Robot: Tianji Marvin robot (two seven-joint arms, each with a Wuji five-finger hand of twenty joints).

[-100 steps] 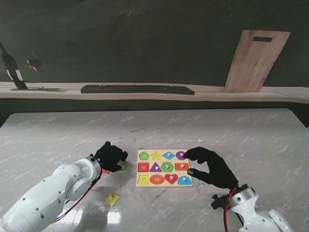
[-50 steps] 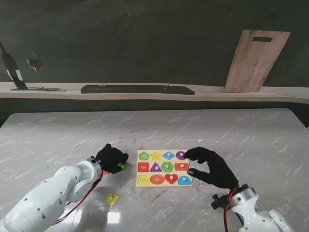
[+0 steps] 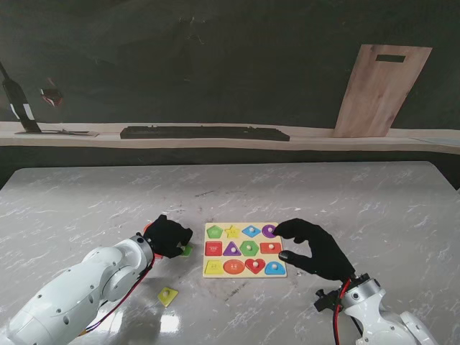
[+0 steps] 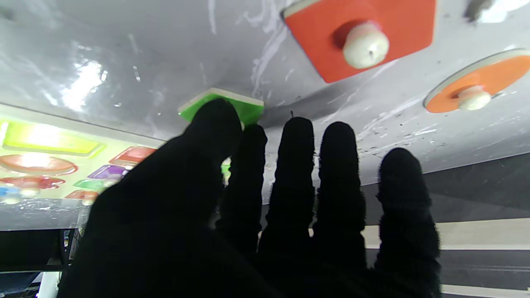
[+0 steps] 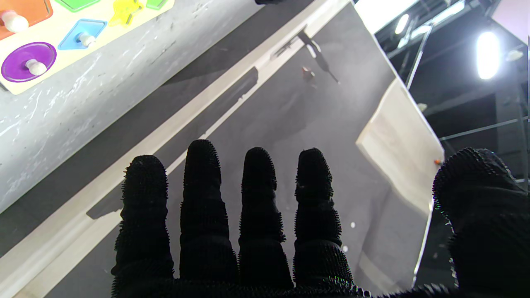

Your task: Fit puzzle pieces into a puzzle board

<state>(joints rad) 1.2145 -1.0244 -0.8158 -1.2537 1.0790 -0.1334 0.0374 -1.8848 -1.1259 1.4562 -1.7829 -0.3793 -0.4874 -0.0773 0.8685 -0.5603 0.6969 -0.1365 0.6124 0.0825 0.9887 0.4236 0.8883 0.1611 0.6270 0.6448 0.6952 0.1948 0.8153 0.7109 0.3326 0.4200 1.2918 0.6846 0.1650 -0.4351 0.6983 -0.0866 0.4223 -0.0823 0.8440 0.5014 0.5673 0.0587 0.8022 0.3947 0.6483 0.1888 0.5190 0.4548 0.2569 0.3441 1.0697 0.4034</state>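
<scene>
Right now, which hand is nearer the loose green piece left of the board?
Left. The left hand is over the green piece, thumb and index on it. The right hand hovers open at the puzzle board's right edge.

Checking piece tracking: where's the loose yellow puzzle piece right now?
In the stand view the loose yellow puzzle piece lies on the marble table, left of and nearer to me than the puzzle board, beside the left forearm.
</scene>
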